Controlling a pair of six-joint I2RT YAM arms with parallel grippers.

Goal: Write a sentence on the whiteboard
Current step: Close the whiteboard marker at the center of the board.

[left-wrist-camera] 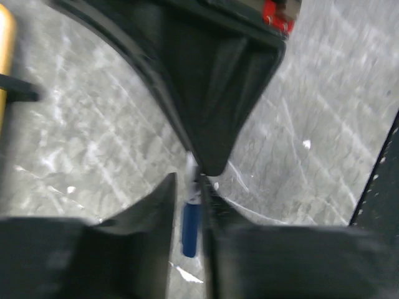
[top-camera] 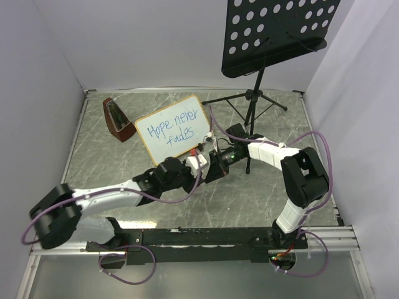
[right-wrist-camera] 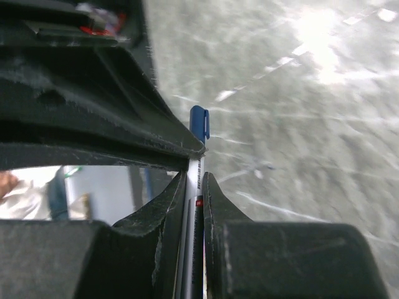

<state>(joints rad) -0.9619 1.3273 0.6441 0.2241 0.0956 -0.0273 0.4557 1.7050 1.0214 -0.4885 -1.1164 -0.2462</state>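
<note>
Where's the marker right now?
In the top view it is mid-table, just in front of the whiteboard: the marker is pinched between the left tool and the right tool where they meet.

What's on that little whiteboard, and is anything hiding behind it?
The whiteboard carries blue handwriting: "Hope never fades". Beyond its top edge, marble table and wall show; the spot directly behind it is hidden by the board itself.

The whiteboard (top-camera: 165, 149) is white with a tan frame, its sentence (top-camera: 169, 126) blue. The marker (right-wrist-camera: 196, 184) has a white barrel and a blue cap. The table (top-camera: 106, 162) is grey, veined like marble. The far-right stand plate (top-camera: 274, 31) is black, dotted with holes.
</note>
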